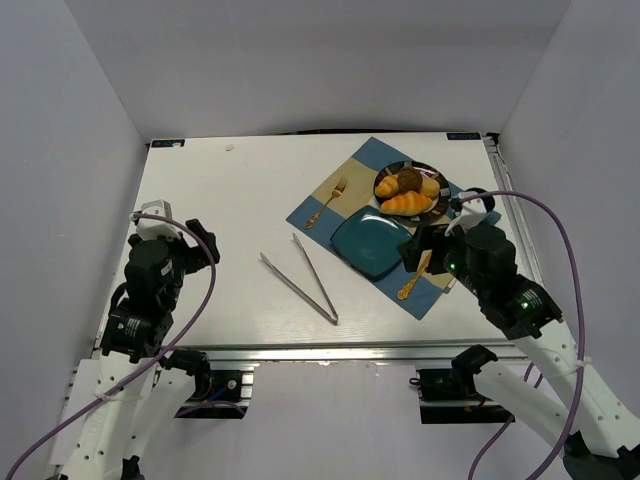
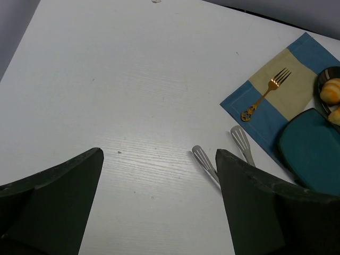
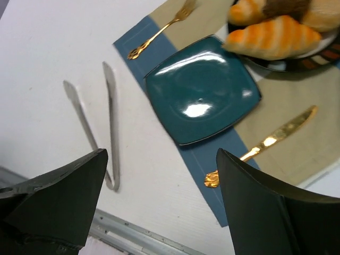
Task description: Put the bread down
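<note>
Bread point(image 1: 409, 180) on dark dish point(image 1: 420, 167) just beyond teal plate point(image 1: 372, 245), wedged among croissant point(image 1: 405, 204) and pale rolls point(image 1: 431, 186). Likely light, soft, crushable: pinch round sides gently. Tongs point(image 1: 305, 278) left of teal plate. Left gripper point(image 2: 159, 154) and right gripper point(image 3: 159, 154) both spread apart, empty.

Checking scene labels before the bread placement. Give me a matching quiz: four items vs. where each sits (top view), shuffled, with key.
1. bread
2. tongs
3. gold fork
4. gold knife

A. on the placemat, right of the teal plate
B. on the bare table, left of the placemat
C. on the round plate among other pastries
D. on the placemat, left of the teal plate

Pairs: 1-C, 2-B, 3-D, 4-A
</note>
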